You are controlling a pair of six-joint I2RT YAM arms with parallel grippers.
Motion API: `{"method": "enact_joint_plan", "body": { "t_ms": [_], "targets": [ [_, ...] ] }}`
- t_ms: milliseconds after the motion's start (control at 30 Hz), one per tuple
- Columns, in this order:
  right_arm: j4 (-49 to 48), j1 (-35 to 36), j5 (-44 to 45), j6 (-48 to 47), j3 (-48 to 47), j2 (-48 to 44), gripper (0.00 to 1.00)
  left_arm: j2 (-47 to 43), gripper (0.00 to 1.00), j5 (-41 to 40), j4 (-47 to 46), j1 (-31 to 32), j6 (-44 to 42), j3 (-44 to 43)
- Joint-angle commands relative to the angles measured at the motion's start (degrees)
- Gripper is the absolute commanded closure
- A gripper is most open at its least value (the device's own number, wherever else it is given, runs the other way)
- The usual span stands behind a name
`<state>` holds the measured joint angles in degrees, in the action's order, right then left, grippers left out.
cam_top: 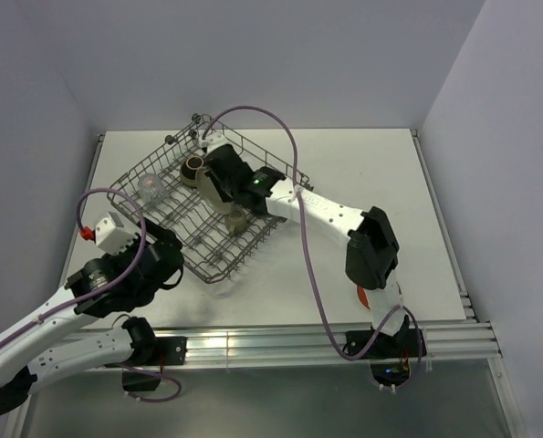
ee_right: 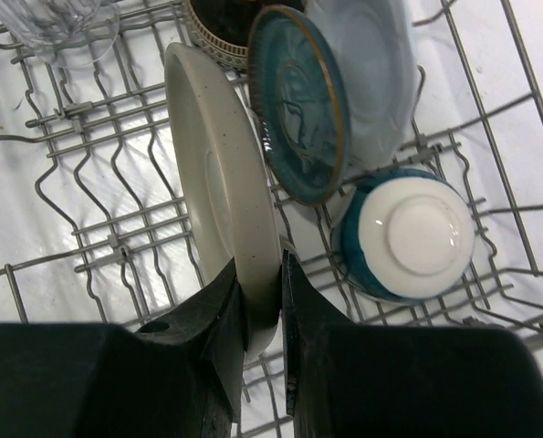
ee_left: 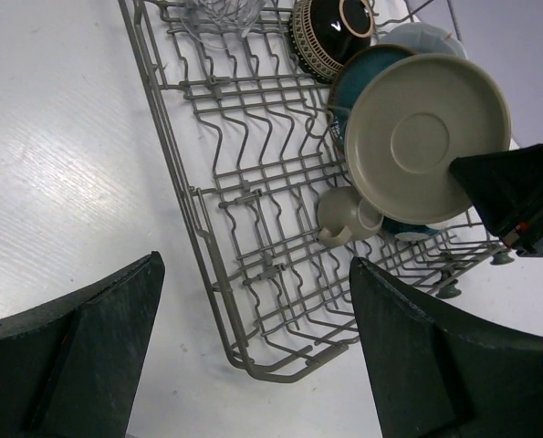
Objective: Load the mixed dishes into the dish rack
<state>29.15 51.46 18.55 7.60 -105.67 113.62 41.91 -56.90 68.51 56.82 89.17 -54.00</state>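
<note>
The grey wire dish rack lies on the white table. My right gripper is shut on the rim of a cream dish and holds it upright on edge among the tines. Behind it stand a dark teal dish and a pale blue plate. A teal bowl with a white base lies upturned beside them. The brown bowl, clear glass and grey mug are in the rack. My left gripper is open and empty above the rack's near corner.
A red-orange thing shows on the table under my right arm, near its base. My right arm's cable loops over the rack's far side. The table's near edge has a metal rail.
</note>
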Motion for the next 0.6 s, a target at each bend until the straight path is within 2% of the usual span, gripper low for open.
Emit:
{"method": "enact_joint_plan", "body": {
  "t_ms": [0,267,567],
  "targets": [
    [-7.00,1.18,4.83,-3.02,-5.77,0.97,1.00,0.63,0.12,-2.25,2.86,-0.04,1.54,-1.73],
    [-7.35,2.24,7.47,-6.71,-12.36,7.75,1.00,-3.15,0.13,-0.05,-3.37,-0.13,-2.33,1.09],
    [-9.02,3.29,10.89,-10.67,-14.83,13.19,1.00,-4.20,0.13,0.13,-2.33,-0.04,-2.24,1.00]
  ]
}}
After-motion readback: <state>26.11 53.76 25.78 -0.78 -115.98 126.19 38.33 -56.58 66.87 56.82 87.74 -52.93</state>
